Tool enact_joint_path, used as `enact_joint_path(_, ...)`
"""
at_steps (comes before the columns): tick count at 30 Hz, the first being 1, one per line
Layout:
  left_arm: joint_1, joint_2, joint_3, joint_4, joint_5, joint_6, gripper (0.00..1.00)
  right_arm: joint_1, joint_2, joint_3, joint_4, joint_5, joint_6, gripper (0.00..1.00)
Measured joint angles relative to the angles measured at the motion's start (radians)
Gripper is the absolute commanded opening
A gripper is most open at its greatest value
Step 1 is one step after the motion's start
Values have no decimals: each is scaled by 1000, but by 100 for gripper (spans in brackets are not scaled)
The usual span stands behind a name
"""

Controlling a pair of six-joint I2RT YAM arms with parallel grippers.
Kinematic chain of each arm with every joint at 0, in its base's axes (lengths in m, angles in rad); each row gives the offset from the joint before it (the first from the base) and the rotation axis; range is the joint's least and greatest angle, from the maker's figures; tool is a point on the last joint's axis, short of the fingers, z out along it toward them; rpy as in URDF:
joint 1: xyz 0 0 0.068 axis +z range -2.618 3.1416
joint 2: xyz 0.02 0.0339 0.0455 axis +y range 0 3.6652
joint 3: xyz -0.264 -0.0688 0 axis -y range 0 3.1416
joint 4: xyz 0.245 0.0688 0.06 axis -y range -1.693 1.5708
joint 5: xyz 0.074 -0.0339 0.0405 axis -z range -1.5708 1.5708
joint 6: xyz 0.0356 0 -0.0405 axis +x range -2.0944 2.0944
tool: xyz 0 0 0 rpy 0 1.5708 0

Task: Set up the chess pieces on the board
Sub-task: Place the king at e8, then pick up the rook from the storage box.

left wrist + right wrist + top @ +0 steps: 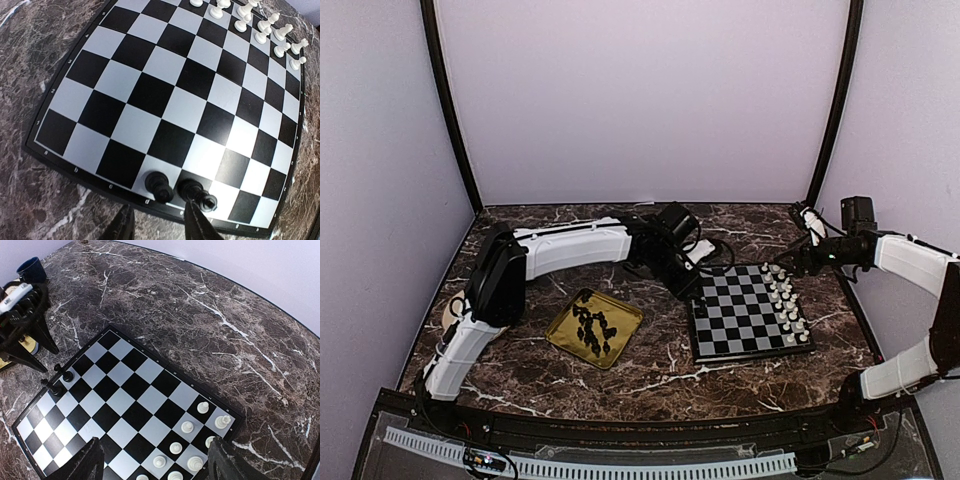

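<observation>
A tray (pixel 565 331) of pieces (pixel 593 330) lies left of the board (pixel 740 318); more pieces (pixel 786 300) line the board's right edge.

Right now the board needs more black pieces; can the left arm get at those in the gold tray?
Probably yes. The black pieces lie uncovered in the gold tray beside the board on the left arm's side, and the left gripper, jaws apart and empty, hangs at the board's nearest edge.

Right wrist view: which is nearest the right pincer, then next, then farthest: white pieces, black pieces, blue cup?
1. white pieces, right below the right pincer.
2. black pieces, far left on the board.
3. blue cup, beyond it, top left.
</observation>
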Motion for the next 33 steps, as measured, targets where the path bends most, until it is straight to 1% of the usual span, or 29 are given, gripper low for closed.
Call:
enact_joint_path(3, 0, -45, -5, -42, -33, 15, 37, 0, 0, 0, 0, 0, 0, 71)
enact_joint_path(5, 0, -112, -44, -57, -70, 23, 37, 0, 0, 0, 0, 0, 0, 71)
enact_joint_path(9, 4, -304, -188, -77, -133, 29, 36, 0, 0, 0, 0, 0, -3, 71)
enact_joint_path(12, 16, -434, -303, -76, -156, 20, 36, 0, 0, 0, 0, 0, -4, 71)
enact_joint_path(16, 62, -567, -514, -60, -170, -15, 33, 1, 5, 0, 0, -1, -7, 71)
enact_joint_path(18, 101, -592, -608, -55, -174, -38, 32, 3, 8, 0, -1, -1, -7, 71)
enact_joint_path(23, 183, -599, -796, -50, -194, -68, 29, 4, 9, 0, -1, -1, -8, 71)
enact_joint_path(28, 196, -626, -882, -56, -203, -77, 29, 4, 19, 1, -1, 0, -8, 71)
enact_joint_path(33, 200, -667, -906, -53, -201, -85, 30, 4, 22, 2, -2, 0, -8, 71)
